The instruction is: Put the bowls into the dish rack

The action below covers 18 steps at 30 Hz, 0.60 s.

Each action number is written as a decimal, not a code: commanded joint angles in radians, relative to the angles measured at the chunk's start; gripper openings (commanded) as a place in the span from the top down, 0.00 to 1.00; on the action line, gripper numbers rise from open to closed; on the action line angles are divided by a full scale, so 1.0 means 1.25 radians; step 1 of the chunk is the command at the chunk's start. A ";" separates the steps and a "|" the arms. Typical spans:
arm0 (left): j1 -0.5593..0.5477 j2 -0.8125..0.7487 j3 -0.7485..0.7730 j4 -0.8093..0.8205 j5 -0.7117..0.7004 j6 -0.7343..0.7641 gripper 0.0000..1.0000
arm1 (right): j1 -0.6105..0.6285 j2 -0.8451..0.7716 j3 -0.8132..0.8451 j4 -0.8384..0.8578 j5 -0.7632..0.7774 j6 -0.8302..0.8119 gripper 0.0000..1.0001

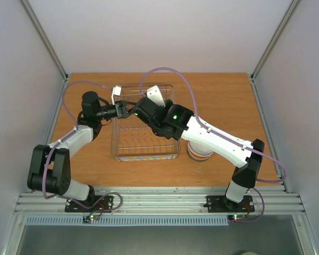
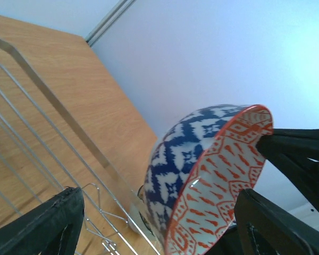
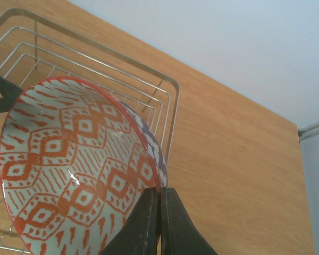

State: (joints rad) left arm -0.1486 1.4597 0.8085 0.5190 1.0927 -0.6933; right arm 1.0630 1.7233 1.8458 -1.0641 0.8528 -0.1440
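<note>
Over the dish rack, the right fingers are pinched tight on the rim of a patterned bowl, blue and white on the outside, orange-red diamonds on the inside. The bowl is tipped up on edge, its open face turned toward the right arm, and it hangs above the rack's wires near the far left part of the rack; I cannot tell whether its lower edge touches them. From the left side of the rack the left fingers stand wide apart, one on either side of the bowl, and I see no contact with it. Just beside the rack's near right corner, a stack of bowls sits on the counter, partly hidden under the right arm. The rack itself lies flat on the counter, and its near rows of tines look bare.
</note>
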 commanded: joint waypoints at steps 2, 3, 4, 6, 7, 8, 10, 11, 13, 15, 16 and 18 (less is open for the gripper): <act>-0.001 0.003 -0.010 0.106 0.044 -0.045 0.24 | -0.013 0.001 -0.003 0.037 0.029 0.005 0.99; -0.001 0.003 -0.008 0.097 0.039 -0.043 0.25 | -0.013 0.000 -0.006 0.044 0.025 0.004 0.99; -0.001 0.004 -0.008 0.085 0.035 -0.036 0.27 | -0.013 -0.001 -0.008 0.051 0.023 0.002 0.99; -0.001 0.011 -0.007 0.074 0.026 -0.023 0.31 | -0.013 -0.005 -0.014 0.067 0.017 -0.004 0.99; -0.002 0.016 -0.007 0.072 0.024 -0.020 0.34 | -0.013 -0.007 -0.017 0.075 0.014 -0.007 0.99; -0.003 0.023 -0.007 0.070 0.022 -0.020 0.37 | -0.013 -0.007 -0.020 0.084 0.010 -0.010 0.99; -0.004 0.031 0.001 0.053 0.017 -0.016 0.38 | -0.013 -0.010 -0.028 0.101 -0.005 -0.015 0.99; -0.005 0.033 0.003 0.041 0.010 -0.009 0.38 | -0.013 -0.010 -0.030 0.107 -0.010 -0.016 0.99; -0.007 0.029 0.006 0.009 -0.009 0.015 0.38 | -0.013 -0.009 -0.035 0.116 -0.018 -0.015 0.99; -0.011 0.025 0.007 -0.011 -0.019 0.036 0.38 | -0.013 -0.006 -0.037 0.118 -0.024 -0.013 0.99; -0.014 0.023 0.009 -0.018 -0.022 0.046 0.38 | -0.013 -0.005 -0.039 0.122 -0.027 -0.012 0.99; -0.020 0.021 0.014 -0.039 -0.032 0.057 0.39 | -0.013 -0.004 -0.042 0.132 -0.036 -0.014 0.99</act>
State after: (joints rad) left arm -0.1570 1.4876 0.8040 0.5156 1.0824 -0.6827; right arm 1.0496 1.7237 1.7935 -0.9688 0.8112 -0.1589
